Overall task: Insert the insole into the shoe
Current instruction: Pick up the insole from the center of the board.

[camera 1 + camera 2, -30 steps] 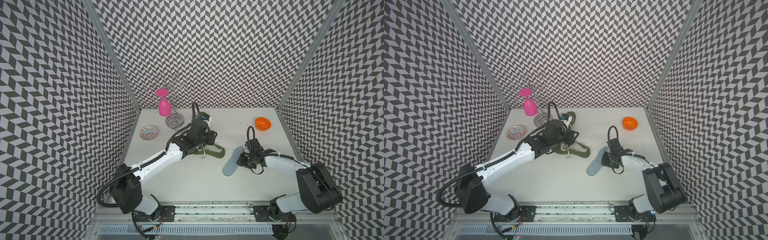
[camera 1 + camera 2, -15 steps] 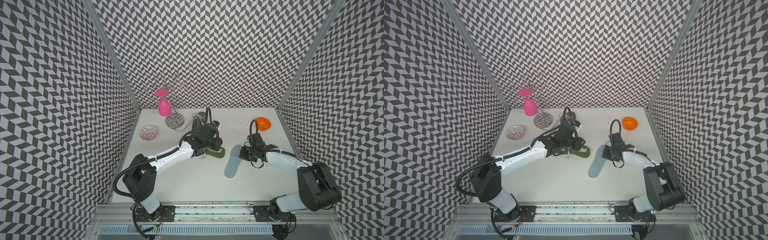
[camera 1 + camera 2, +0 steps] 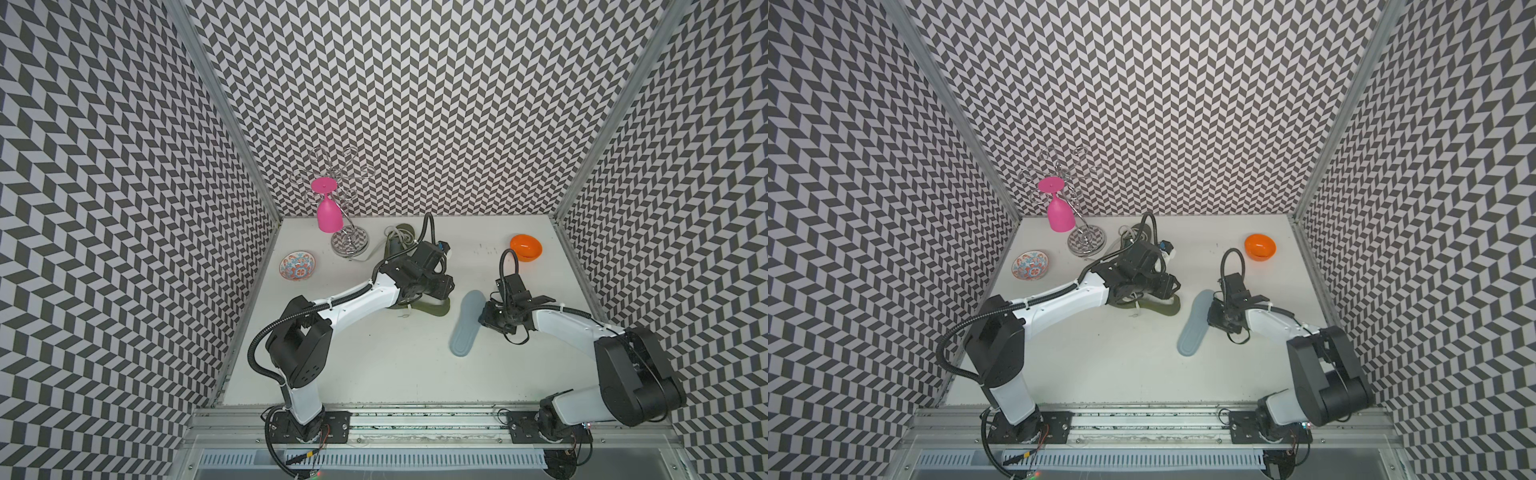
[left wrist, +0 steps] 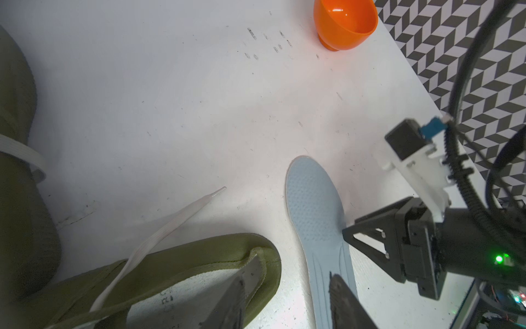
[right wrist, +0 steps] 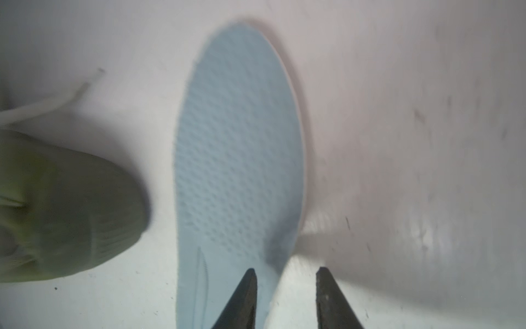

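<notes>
Right under the right gripper [image 5: 285, 273], the pale blue insole [image 5: 239, 142] is lying flat on the white table [image 5: 412, 128]. The fingers are standing apart, straddling its long edge: one tip is hovering over the foam and its partner over bare table, with nothing pinched. Just off to that gripper's side, the olive shoe [image 5: 65, 205] is sitting with its rounded end toward the insole and a strip of table between them.

Over at the left gripper [image 4: 287, 277], the jaws are spread too, hovering well above the shoe's heel. One finger is hovering above the opening and one is hanging outside, on the insole's side, and I'm seeing no squeeze. A white lace [image 4: 170, 225] is trailing out ahead of those tips.

I'm calling this early going. The insole is lying wholly outside the shoe, between the two grippers, and neither arm is holding anything. The pickup, the lining-up with the opening and the sliding-in are all left to do.

As for writing, a few dark printed characters are showing on the shoe's pale lining beside the finger above the opening, too skewed to read. No brand is showing on the insole.

Farther out, an orange bowl [image 3: 525, 247] is sitting beyond the right gripper. A second olive shoe [image 3: 397, 235] is resting beyond the left one, near the back wall.
</notes>
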{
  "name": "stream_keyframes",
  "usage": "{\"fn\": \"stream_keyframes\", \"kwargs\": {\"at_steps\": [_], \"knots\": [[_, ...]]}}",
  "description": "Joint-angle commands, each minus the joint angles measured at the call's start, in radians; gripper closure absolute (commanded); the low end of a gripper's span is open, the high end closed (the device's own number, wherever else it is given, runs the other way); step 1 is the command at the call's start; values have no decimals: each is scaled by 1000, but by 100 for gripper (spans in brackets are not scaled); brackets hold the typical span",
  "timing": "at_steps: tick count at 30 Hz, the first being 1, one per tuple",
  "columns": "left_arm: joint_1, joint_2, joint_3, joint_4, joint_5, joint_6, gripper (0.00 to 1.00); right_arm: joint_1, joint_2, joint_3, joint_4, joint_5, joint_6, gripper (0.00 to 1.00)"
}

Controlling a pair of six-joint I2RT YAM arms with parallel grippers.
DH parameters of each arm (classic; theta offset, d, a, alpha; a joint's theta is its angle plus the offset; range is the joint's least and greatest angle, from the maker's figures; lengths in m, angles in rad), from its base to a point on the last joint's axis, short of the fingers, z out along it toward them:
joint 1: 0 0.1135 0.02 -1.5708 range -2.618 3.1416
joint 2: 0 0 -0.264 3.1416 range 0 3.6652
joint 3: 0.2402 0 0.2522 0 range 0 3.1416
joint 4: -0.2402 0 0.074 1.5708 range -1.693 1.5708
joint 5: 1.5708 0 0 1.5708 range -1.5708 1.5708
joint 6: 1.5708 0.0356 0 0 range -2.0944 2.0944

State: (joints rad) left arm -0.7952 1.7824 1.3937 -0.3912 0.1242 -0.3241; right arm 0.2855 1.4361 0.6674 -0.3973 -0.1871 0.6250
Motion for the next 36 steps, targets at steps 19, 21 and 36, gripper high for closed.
{"fn": "stream_keyframes", "kwargs": {"at_steps": [19,21,36], "knots": [[50,-62,-60,86,13,-14,51,67,12,-119,173,-14,308,83],[50,-67,-67,85,7,-7,51,67,14,-131,189,-4,312,90],[67,-48,7,-10,124,259,47,67,-126,117,83,104,-93,100]]}}
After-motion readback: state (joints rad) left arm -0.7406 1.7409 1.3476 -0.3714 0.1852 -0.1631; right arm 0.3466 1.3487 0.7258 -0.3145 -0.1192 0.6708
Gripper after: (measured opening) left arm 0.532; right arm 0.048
